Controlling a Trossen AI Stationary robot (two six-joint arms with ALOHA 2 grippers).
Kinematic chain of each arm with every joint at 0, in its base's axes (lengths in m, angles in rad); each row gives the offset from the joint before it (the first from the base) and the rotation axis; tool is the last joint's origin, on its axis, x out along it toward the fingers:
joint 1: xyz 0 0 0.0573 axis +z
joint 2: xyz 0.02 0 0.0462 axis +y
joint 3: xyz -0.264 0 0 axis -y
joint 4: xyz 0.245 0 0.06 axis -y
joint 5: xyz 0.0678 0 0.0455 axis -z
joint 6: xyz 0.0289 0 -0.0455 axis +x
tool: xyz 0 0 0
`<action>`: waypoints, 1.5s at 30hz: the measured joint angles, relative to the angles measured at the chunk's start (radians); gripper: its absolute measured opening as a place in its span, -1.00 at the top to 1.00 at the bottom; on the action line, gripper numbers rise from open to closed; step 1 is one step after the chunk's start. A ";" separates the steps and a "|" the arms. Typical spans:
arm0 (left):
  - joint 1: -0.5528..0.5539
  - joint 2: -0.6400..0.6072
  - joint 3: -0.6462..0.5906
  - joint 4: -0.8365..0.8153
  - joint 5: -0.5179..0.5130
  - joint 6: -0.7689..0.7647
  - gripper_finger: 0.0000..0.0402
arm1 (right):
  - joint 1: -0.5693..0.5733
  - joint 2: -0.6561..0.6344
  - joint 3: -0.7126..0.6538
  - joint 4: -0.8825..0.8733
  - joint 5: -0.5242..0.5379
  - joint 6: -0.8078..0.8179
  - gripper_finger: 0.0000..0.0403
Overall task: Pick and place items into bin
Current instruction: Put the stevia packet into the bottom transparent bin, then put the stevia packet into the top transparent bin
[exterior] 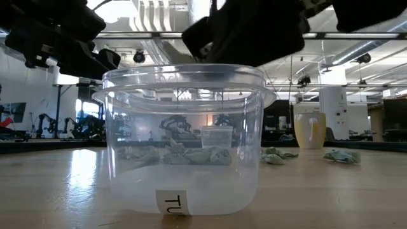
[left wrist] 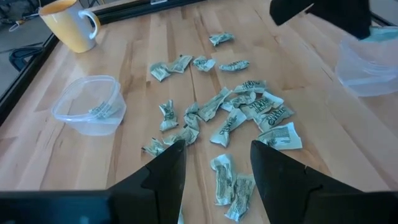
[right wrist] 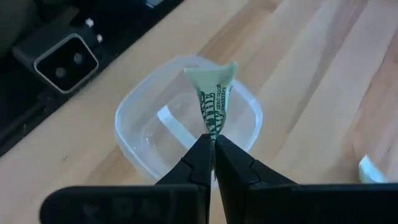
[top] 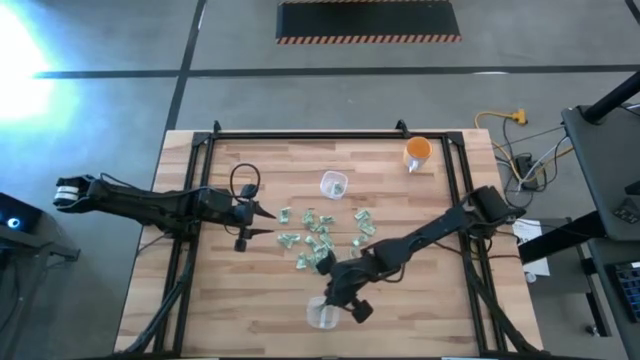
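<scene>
Wrapped piece poised over the bin

The right gripper (right wrist: 212, 146), pinching one wrapped piece (right wrist: 214, 99), hovers above the clear bin (right wrist: 140, 134) at six o'clock, ready for dropping; the left gripper (left wrist: 214, 158), spread, faces the scattered items (left wrist: 242, 109).

left arm (top: 150, 203): dark jointed links, white band at the end farthest from the orange mug (top: 418, 152), black cable loop beside the wrist | left gripper (left wrist: 214, 163): two black tapered wedge fingers | right arm (top: 420, 240): dark links, boxy black joint housing nearest the mug | right gripper (right wrist: 212, 151): slim black pointed fingers
</scene>
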 joint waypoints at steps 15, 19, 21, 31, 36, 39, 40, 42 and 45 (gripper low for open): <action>0.000 0.005 0.000 -0.001 0.000 0.000 0.18 | 0.024 0.018 0.023 -0.015 -0.001 0.030 0.78; 0.000 0.007 0.000 -0.002 0.000 0.000 0.18 | 0.025 0.018 0.023 -0.015 0.017 0.034 0.61; 0.000 0.010 0.000 -0.001 0.000 -0.001 0.18 | 0.024 0.009 0.023 -0.021 0.025 0.027 0.54; 0.000 0.160 -0.003 -0.102 0.004 -0.069 0.18 | 0.065 -0.092 0.023 -0.174 0.245 0.062 0.46; 0.000 0.278 0.005 -0.020 0.026 -0.044 0.18 | 0.087 -0.123 0.023 -0.260 0.371 0.128 0.51; 0.003 0.337 0.015 0.047 -0.079 -0.021 0.18 | 0.094 -0.130 0.022 -0.327 0.477 0.178 0.55; 0.003 0.352 0.020 0.056 -0.118 -0.018 0.18 | 0.095 -0.132 0.022 -0.353 0.503 0.194 0.57; 0.009 0.388 0.035 0.069 -0.161 -0.014 0.18 | 0.095 -0.134 0.022 -0.392 0.528 0.227 0.59; 0.026 0.435 0.040 0.116 -0.163 -0.001 0.18 | 0.094 -0.134 0.022 -0.418 0.531 0.250 0.62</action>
